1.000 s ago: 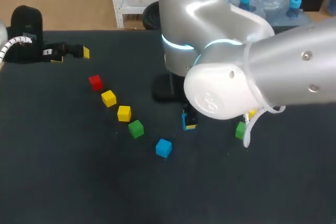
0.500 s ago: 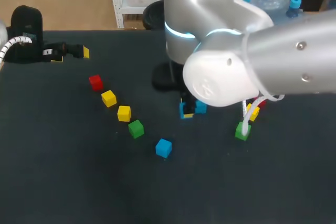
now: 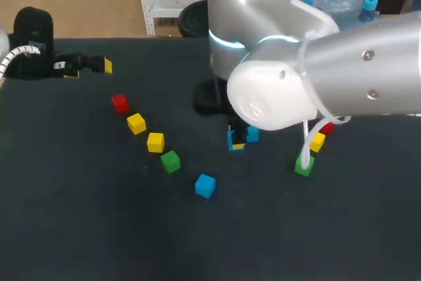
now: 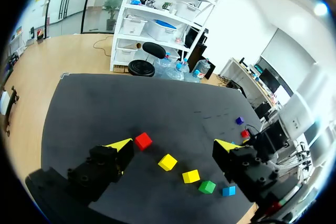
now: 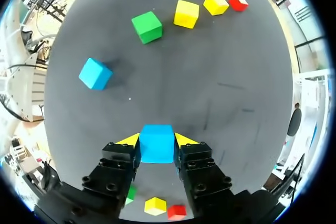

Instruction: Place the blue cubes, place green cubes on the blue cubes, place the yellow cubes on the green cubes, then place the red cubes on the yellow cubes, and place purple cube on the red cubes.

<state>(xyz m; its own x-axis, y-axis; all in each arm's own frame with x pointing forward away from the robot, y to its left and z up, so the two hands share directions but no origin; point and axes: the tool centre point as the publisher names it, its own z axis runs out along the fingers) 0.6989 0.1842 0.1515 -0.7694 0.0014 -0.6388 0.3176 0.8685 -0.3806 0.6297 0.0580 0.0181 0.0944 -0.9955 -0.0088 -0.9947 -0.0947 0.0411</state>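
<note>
Right wrist view: the right hand (image 5: 156,140) grips a blue cube (image 5: 156,146) from both sides, above the desk (image 5: 236,77). In the head view, a second blue cube (image 3: 204,185) lies at seven o'clock of it, with a green cube (image 3: 170,161) at that one's ten o'clock. The left hand (image 4: 173,148) stands open near the desk's ten o'clock edge.

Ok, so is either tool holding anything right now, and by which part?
The right tool is shut on a blue cube, gripping it by two opposite side faces. The left tool is open and holds nothing.
</note>
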